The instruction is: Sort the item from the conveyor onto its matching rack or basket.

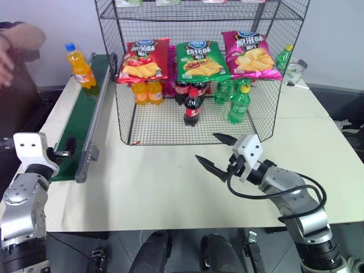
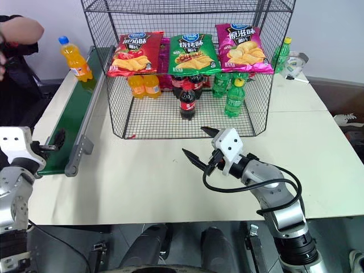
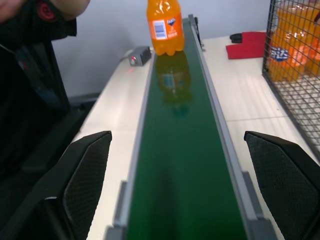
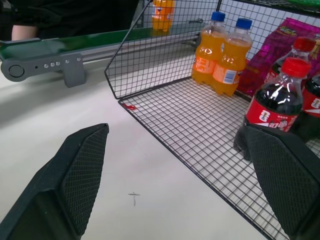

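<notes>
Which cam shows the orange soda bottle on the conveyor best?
Left wrist view: the small clear orange soda bottle stands upright on the dark-green conveyor belt, label readable, top cropped. Head views show it whole but small, blue-capped; right wrist view sees it through the black wire-mesh rack.

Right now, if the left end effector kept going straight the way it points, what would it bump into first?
Probably the orange soda bottle, standing far up the conveyor. The left end effector is open and aimed along the belt, and nothing else lies on the belt between them.
</notes>
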{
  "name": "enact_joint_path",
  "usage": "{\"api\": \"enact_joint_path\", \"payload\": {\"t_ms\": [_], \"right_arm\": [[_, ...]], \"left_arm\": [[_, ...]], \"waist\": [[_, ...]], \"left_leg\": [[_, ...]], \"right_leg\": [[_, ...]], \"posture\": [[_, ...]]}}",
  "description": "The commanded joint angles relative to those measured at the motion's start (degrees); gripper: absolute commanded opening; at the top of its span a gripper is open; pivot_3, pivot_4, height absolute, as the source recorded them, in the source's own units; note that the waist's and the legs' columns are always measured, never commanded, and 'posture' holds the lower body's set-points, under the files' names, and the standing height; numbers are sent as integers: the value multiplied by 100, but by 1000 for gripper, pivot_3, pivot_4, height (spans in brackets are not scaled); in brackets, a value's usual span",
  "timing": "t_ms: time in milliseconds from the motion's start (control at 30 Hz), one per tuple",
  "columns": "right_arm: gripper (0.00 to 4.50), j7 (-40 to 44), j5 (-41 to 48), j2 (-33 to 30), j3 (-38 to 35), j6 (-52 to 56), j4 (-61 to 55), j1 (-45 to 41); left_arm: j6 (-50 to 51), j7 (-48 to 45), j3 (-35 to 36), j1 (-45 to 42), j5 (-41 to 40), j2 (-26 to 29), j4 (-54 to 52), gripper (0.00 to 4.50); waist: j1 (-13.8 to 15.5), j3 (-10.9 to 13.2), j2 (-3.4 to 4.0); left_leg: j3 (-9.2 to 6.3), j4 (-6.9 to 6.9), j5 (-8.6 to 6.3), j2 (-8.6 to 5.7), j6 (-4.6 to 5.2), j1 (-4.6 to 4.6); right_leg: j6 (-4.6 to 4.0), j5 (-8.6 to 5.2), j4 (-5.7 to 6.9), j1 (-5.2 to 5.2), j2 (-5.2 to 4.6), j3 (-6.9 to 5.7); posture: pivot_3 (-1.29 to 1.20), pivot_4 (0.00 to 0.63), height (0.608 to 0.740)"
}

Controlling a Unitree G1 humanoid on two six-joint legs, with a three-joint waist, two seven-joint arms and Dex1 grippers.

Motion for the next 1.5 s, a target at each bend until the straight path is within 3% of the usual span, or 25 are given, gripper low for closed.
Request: {"api": "enact_joint_path", "payload": {"t_ms": [33,967,1500], "right_arm": [[4500,31,73,6,-31,-39,-82,-65],[4500,60,15,101,10,-232,67,1],[4500,56,13,131,55,-287,95,32]], "left_arm": [[-79,-34,189,20,-47,77,-135,4450],[-282,-29,160,-10,42,58,-124,4450],[-278,29,558,-94,-514,-172,-130,4450]], "waist": [[-1,0,0],[0,0,0],[-5,0,0]], "left_leg": [[0,0,0,0,0,0],[0,0,0,0,0,0],[0,0,0,0,0,0]], "right_leg": [[0,0,0,0,0,0],[0,0,0,0,0,0],[4,2,0,0,1,0]], "posture": [[0,150,740],[0,150,740],[0,150,740]]}}
